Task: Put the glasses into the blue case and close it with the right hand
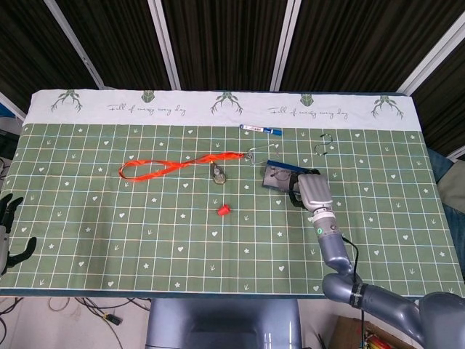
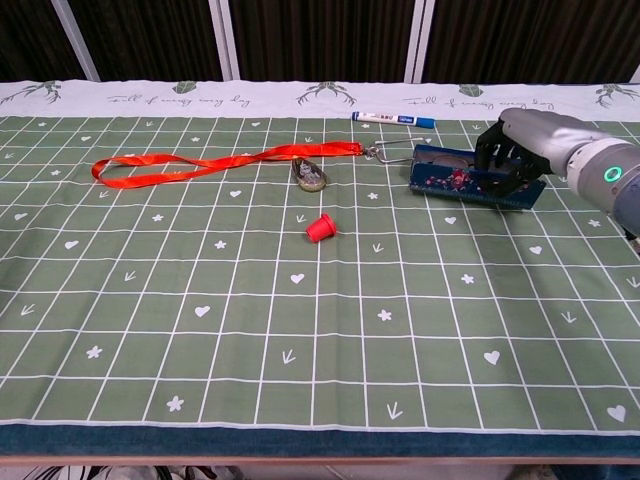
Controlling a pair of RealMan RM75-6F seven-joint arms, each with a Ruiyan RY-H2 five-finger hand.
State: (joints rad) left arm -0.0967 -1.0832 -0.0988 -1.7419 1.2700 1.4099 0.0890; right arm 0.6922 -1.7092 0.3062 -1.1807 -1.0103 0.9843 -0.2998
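The blue case lies right of the table's middle, its lid standing open. Dark-rimmed glasses show faintly inside it. In the chest view the case shows its patterned outer face, and the glasses are hard to make out. My right hand grips the case's right end, fingers curled over the lid. My left hand hangs off the table's left edge, fingers apart, holding nothing.
An orange lanyard runs left from a metal clip just beside the case. A small metal fob and a red cap lie mid-table. A blue marker and a black hook lie behind the case.
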